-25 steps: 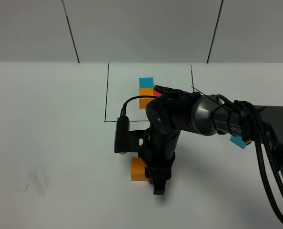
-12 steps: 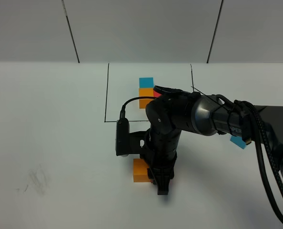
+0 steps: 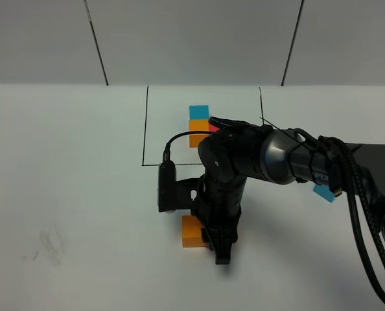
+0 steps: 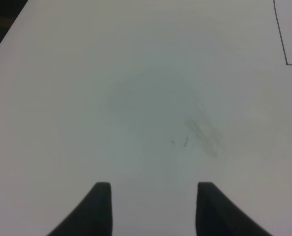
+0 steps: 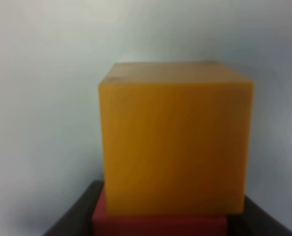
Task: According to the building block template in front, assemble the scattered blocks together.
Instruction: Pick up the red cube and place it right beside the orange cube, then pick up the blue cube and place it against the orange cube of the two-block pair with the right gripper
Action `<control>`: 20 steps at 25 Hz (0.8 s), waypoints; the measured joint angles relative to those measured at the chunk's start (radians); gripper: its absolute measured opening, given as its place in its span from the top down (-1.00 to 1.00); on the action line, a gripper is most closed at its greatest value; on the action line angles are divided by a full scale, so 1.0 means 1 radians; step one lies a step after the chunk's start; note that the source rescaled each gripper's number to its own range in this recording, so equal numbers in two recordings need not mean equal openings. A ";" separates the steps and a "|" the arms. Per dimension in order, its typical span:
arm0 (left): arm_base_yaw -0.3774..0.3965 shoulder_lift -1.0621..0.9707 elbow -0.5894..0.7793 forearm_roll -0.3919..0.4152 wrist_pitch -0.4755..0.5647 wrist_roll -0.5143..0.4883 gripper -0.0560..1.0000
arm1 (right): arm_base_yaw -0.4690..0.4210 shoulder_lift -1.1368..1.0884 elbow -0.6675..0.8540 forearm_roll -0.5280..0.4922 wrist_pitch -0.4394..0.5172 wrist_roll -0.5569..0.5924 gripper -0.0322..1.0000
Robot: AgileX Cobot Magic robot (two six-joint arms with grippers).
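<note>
Assembly is at its first joint on the white desk point(image 3: 63, 194), by my reading. The right arm point(image 3: 270, 159) reaches across the middle, and the right gripper point(image 3: 221, 254) points down toward the near edge. It sits just beside the loose orange cube point(image 3: 191, 232).

The wrist view shows the fingers closed on the loose red cube point(image 5: 158, 223). That cube's face is pressed against the orange one, on the side the template asks for. The building block template point(image 3: 198, 120) lies toward the far edge inside its black outline.

The next move probably calls for a clean release without nudging the pair. Then comes a lift clear and a reach to the light blue cube point(image 3: 323, 192), which lies toward the right edge. It would go against the orange cube's far face.

The arm covers much:
- most of the template's red block
- part of the blue cube
- the red cube itself, in the high view

Whether the two faces sit flush is too blurred to tell.

The left gripper point(image 4: 153, 209) is drawn closed and empty over bare desk. Only two dark finger ends show, cut off.
</note>
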 joint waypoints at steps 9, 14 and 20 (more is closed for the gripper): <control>0.000 0.000 0.000 0.000 0.000 0.000 0.89 | 0.000 -0.018 0.000 -0.016 0.013 0.063 -0.02; 0.000 0.000 0.000 0.000 0.000 0.000 0.89 | -0.004 -0.103 0.000 -0.071 0.097 0.308 -0.58; 0.000 0.000 0.000 0.000 0.000 0.000 0.89 | -0.027 -0.269 0.070 -0.171 0.150 0.738 -0.62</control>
